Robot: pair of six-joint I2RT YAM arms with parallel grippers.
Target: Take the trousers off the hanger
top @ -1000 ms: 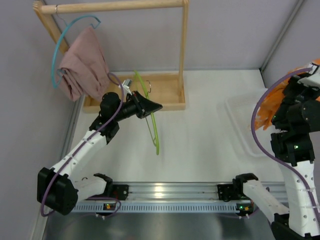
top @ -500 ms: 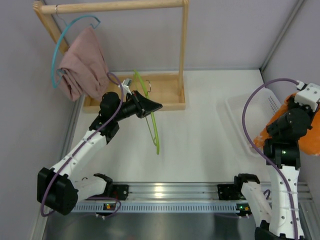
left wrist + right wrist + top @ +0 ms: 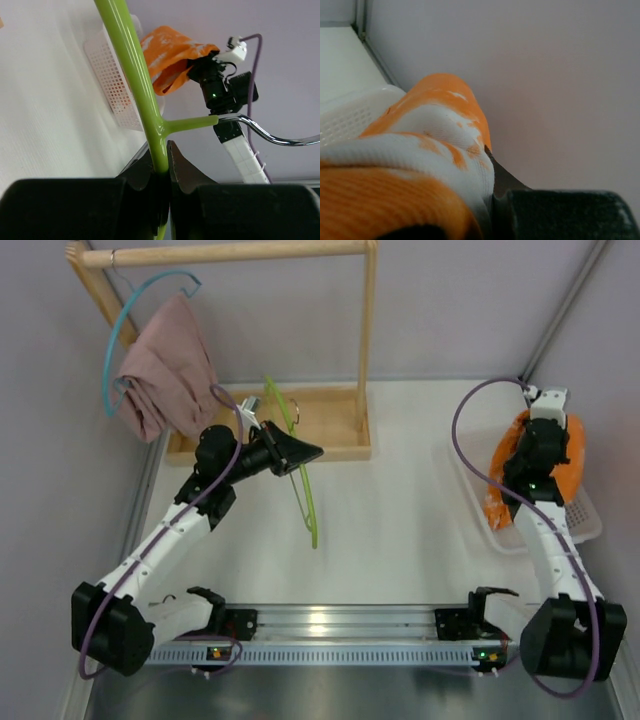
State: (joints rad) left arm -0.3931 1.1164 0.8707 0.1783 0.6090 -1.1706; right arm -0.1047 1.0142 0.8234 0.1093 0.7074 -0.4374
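My left gripper [image 3: 300, 453] is shut on the bare green hanger [image 3: 303, 490] and holds it above the table; the left wrist view shows the green bar [image 3: 134, 75] pinched between the jaws of the gripper [image 3: 167, 150]. My right gripper [image 3: 543, 435] is shut on the orange trousers [image 3: 505, 490], which hang down into the white basket [image 3: 582, 527]. In the right wrist view the orange and white cloth [image 3: 430, 130] fills the jaws and hides one finger. The pink trousers [image 3: 165, 370] hang on a blue hanger [image 3: 120, 335] on the wooden rack [image 3: 230, 252].
The rack's wooden base [image 3: 330, 425] lies just behind the left gripper. Walls close the table at the left, back and right. The white basket stands against the right wall and also shows in the left wrist view [image 3: 112, 75]. A metal rail [image 3: 330, 625] runs along the near edge.
My right arm has swung in from the right edge with the orange trousers and brought them down over the white basket. The left gripper and green hanger have barely moved.
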